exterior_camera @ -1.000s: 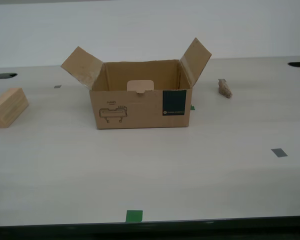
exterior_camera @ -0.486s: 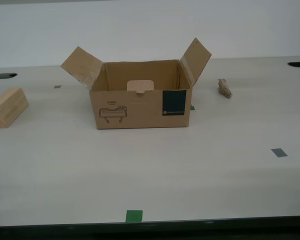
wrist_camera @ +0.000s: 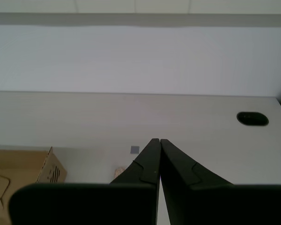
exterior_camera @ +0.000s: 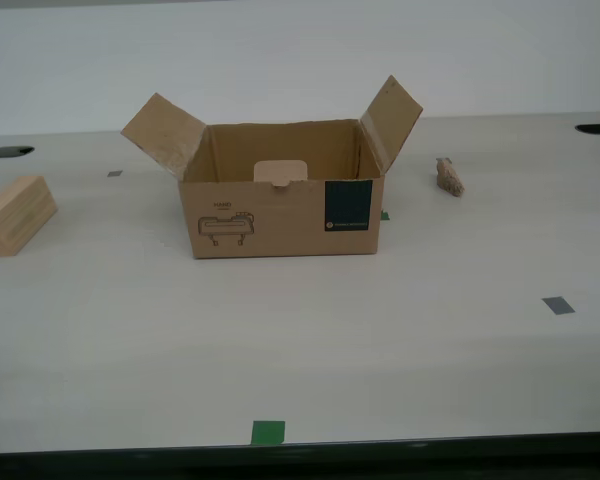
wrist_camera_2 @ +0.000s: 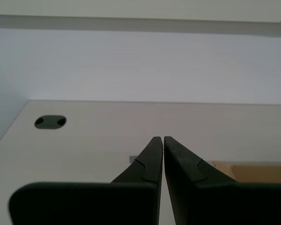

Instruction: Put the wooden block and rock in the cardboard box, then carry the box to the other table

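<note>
Cardboard box [exterior_camera: 283, 192] sits open mid-table, both side flaps up. Wooden block [exterior_camera: 15, 215] lies on the table well off toward the exterior view's left; rock [exterior_camera: 449, 176] near the box toward the exterior view's right. My first gripper [wrist_camera: 159, 140] and my second gripper [wrist_camera_2: 162, 138]: jaws pressed together, holding nothing.
</note>
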